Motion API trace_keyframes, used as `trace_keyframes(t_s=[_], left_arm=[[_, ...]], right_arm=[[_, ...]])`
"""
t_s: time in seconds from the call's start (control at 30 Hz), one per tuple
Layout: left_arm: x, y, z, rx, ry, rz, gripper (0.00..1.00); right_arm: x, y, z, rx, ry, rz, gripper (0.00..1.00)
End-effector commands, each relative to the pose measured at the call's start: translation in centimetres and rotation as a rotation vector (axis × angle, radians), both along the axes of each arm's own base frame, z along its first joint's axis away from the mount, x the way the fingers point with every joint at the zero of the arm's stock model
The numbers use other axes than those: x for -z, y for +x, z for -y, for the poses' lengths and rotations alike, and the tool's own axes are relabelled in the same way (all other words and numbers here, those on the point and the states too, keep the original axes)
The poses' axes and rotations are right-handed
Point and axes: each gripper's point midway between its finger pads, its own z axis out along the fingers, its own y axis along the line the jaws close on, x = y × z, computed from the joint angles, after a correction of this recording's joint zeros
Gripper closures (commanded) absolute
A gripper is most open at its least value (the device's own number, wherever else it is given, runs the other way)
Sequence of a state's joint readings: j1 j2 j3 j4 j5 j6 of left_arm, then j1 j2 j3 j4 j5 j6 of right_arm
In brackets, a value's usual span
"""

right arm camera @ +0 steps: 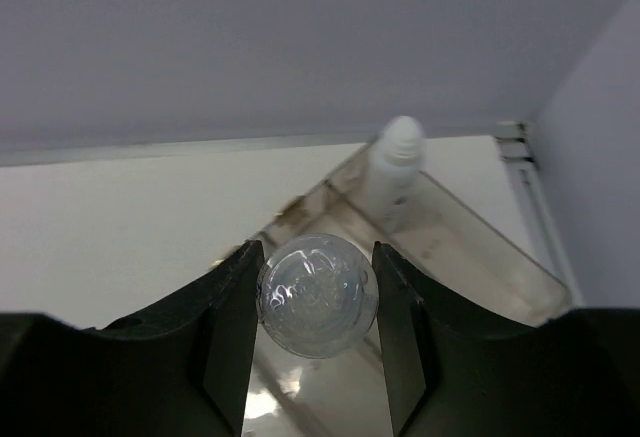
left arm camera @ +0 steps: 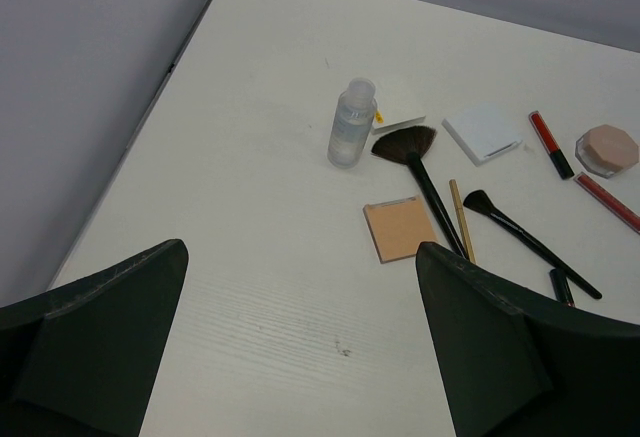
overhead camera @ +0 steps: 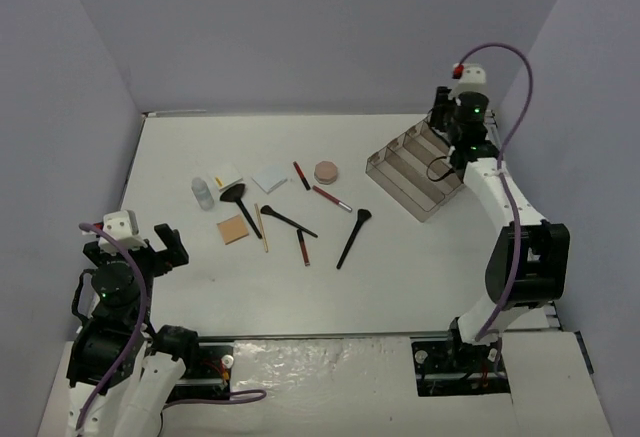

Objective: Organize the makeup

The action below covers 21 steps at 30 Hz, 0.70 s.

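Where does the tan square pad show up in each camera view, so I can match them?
Top external: tan pad left of centre on the table, below the fan brush head.
Left wrist: tan pad just right of centre.
Right wrist: not in it; a gripped clear bottle fills the centre.
Shared landmark, top and left wrist: fan brush, handle along the pad's right edge.

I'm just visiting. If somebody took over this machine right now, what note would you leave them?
Left gripper: open, empty, above the table, near left.
Right gripper: shut on a clear bottle over the tray.
Done: one white-capped bottle in the tray.
To do: set this bottle down; the third bottle, brushes, pencils, pink compact and square pads lie on the table.
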<state>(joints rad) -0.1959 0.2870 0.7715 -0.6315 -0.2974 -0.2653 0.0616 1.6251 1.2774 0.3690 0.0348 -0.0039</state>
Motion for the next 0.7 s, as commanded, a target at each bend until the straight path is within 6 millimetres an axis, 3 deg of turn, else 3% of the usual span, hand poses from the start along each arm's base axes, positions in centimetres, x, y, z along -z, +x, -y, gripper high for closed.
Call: trace_keyframes(t_s=[0.0,0.1,0.17,0.4,0.5,0.67], left_arm=[[-1.8,0.3,-0.1,-0.013,-0.013,0.062,0.03],[-2.0,0.3,0.0,-0.006,-0.015,0.066,0.03],[-1.9,0.3,0.0,-0.004,-0.015,0.065,0.03],[-1.9,0.4,0.0,-0.007,-0.012,0.066,0.03],[-1.8,0.6,0.0,-0.004,-0.012,0.062,0.03],[-1.6,1.0,0.2,0.001,-0.005,0.046,0.03]], right_arm=[[-4.8,1.5,5.4,0.082,0.04,0.154,1.0],[-4.3,2.6,9.4,0.139,0.04,0.164,1.0],[-4.2,3.8,10.6,0.141,0.039,0.172,1.0],[-0.4,7.0,13.5,0.133,0.041,0.137,1.0],[2.0,8.0,13.9,0.104,0.061,0.108,1.0],[4.6,9.3,13.0,-0.024,0.048,0.081,1.0]])
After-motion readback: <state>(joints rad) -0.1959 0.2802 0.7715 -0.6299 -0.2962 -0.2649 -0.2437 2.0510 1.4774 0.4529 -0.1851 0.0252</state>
